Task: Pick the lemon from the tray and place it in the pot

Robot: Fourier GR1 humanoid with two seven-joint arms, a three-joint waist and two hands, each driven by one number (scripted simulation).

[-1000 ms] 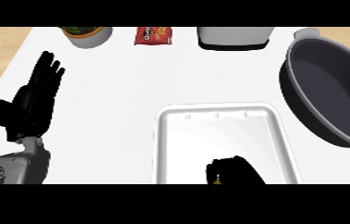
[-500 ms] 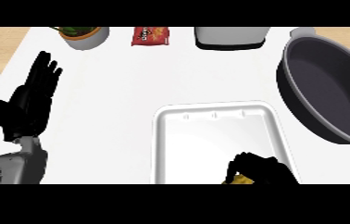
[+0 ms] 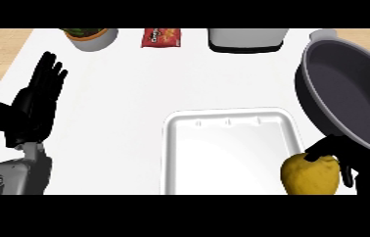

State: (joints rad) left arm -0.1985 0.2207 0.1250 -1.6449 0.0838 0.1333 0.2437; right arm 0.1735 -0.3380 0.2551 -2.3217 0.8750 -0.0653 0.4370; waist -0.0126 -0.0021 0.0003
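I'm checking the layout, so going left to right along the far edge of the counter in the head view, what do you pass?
Potted plant → red snack bag → grey container → handle end of the dark pot.

Little bare counter lies open between tray and pot.

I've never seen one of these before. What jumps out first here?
The yellow lemon at the lower right, held by the black right hand at the white tray's right edge. Just above it sits a big dark pot at the right edge. At the far left, the left hand rests open, fingers up.
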